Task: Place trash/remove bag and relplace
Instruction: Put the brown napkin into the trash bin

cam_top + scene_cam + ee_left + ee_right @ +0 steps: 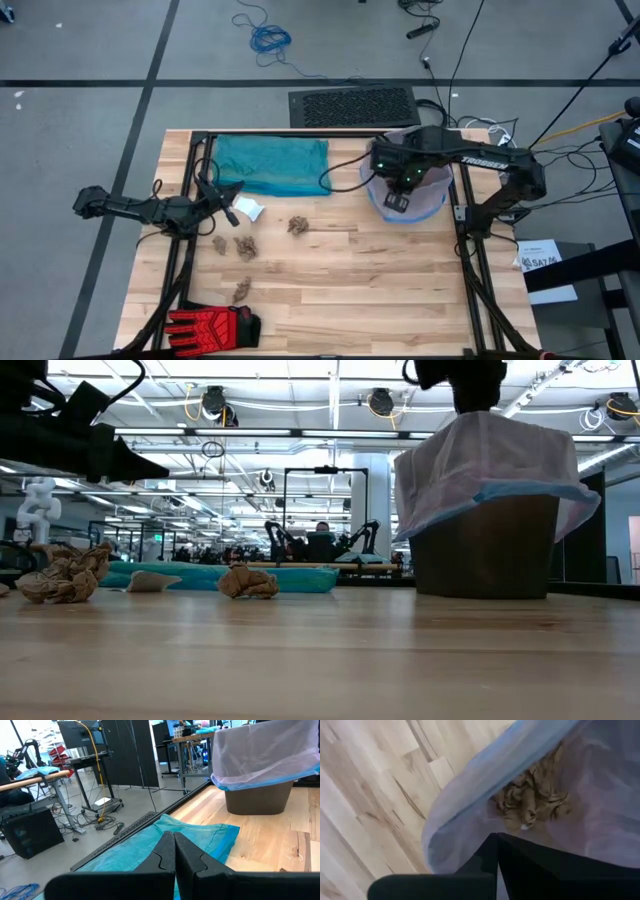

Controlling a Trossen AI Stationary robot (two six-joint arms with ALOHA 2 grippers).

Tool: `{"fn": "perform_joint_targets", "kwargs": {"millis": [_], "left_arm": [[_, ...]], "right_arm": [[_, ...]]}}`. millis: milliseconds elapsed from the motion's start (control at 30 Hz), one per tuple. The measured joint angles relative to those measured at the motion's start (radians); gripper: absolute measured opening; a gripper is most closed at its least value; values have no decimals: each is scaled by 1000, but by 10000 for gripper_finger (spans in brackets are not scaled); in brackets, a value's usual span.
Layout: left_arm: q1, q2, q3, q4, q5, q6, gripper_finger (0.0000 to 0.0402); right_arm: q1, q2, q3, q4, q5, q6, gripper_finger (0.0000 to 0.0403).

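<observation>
- The bin hides behind its own bag in the high view; only the low and left wrist views show its dark wall below the bag's blue rim.
- In the low view the right arm is cut off at the top edge, and the tips of its claw are hidden behind the bag's rim.
- Wads in the bag show as a tan heap through its open mouth in the right wrist view; their number cannot be made out.
- White scrap beside the left gripper is too small to identify.
- Writing: "TROSSEN" in pale letters along the right arm; a paper off the table's right edge carries print too small to read.
- Right gripper: fingers pressed together, holding nothing, poised over the bag's open mouth at the table's far right.
- Left gripper: fingers together, empty, hovering at the table's left edge near the teal bag, which lies flat at the far left.
- Four loose wads lie on the table between the arms, well apart from the bin.
- A glove sits at the near left corner.
</observation>
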Motion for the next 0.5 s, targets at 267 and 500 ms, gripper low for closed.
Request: {"fn": "perform_joint_targets", "kwargs": {"millis": [267, 500], "left_arm": [[0, 0, 0, 0, 0, 0, 0], [0, 0, 0, 61, 0, 0, 0]], "right_arm": [[7, -59, 130, 3, 98, -64, 0], [35, -125, 193, 109, 185, -151, 0]]}}
